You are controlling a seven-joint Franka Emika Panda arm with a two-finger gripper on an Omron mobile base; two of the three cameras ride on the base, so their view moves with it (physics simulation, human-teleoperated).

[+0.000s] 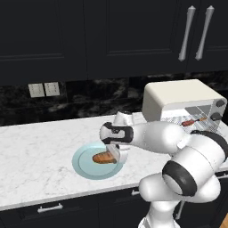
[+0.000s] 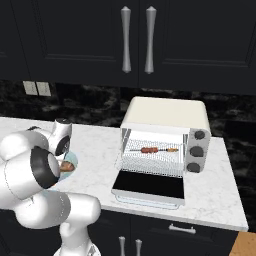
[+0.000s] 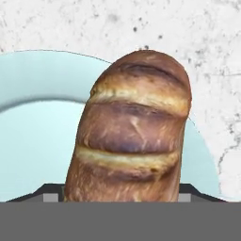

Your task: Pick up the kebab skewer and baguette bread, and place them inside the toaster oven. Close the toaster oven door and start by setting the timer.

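The golden-brown baguette bread (image 1: 101, 158) (image 3: 132, 127) lies on a pale blue plate (image 1: 84, 164) (image 3: 28, 122). My gripper (image 1: 116, 155) (image 3: 121, 194) reaches down over its right end, and the loaf fills the gap between the fingertips (image 3: 52, 196), which press its sides. On the right stands the cream toaster oven (image 1: 178, 94) (image 2: 165, 115). Its door (image 2: 148, 184) is folded down flat. The kebab skewer (image 1: 194, 120) (image 2: 152, 149) lies on the wire rack inside. The right base view shows a bit of the baguette bread (image 2: 65, 166) and the plate (image 2: 74, 161) behind my arm.
White marble counter (image 1: 35, 151) runs under dark wall cabinets with long handles (image 2: 126, 40). Grey knobs (image 2: 196, 150) line the oven's right side. Wall outlets (image 1: 43, 89) sit on the black backsplash. My own arm fills the space between plate and oven.
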